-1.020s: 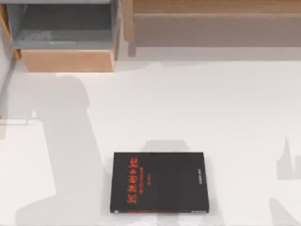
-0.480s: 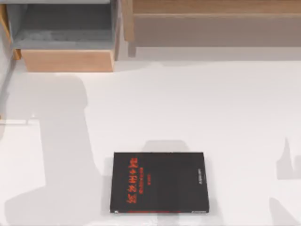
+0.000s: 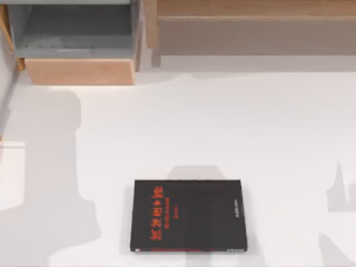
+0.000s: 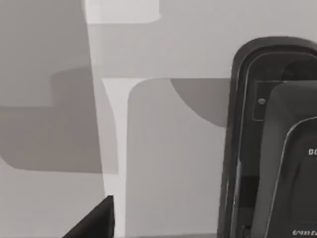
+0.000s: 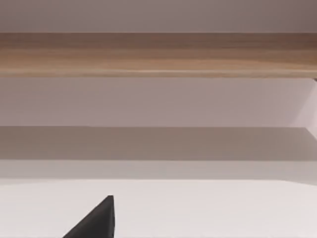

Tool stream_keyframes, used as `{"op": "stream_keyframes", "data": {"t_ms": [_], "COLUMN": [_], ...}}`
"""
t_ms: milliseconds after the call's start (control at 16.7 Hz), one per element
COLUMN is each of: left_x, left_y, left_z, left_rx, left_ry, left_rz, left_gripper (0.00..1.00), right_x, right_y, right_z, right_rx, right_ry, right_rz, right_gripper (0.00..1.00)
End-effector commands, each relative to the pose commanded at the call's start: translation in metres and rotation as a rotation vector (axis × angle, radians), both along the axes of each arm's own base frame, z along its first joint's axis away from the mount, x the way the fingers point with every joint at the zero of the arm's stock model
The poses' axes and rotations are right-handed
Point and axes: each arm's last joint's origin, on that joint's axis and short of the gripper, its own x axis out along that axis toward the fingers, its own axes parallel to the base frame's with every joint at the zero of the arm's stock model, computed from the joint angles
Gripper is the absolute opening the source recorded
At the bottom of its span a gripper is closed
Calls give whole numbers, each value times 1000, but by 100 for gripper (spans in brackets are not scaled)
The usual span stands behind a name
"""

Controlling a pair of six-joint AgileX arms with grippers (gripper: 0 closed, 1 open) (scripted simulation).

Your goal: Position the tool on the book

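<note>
Arm shadow on the worktop [image 3: 233, 128] shrunk leftward since earlier. Book [image 3: 188, 215] flat, near front edge, bare on top. Tool nowhere evident; likely light, stiff, best pinched mid-length. State of either arm's jaws: cannot tell.

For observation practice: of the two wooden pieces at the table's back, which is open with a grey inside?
The shorter wooden box at the top view's left: its grey inside shows; the long wooden unit at right is plain-faced.
</note>
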Motion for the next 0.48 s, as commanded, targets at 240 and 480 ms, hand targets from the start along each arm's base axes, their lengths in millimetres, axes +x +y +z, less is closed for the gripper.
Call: {"op": "stream_keyframes", "data": {"t_ms": [240, 480], "left_x": [4, 4], "left_y": [-4, -4], "left_z": [-12, -12], "left_rx": [4, 4], "left_ry": [-7, -7], "left_rz": [-8, -8], "left_gripper": [100, 85], "right_x": [0, 0], "right_y": [0, 0], "right_z": [0, 0], "right_rx": [0, 0], "right_ry": [0, 0], "right_rz": [0, 0], "right_gripper": [100, 100]}}
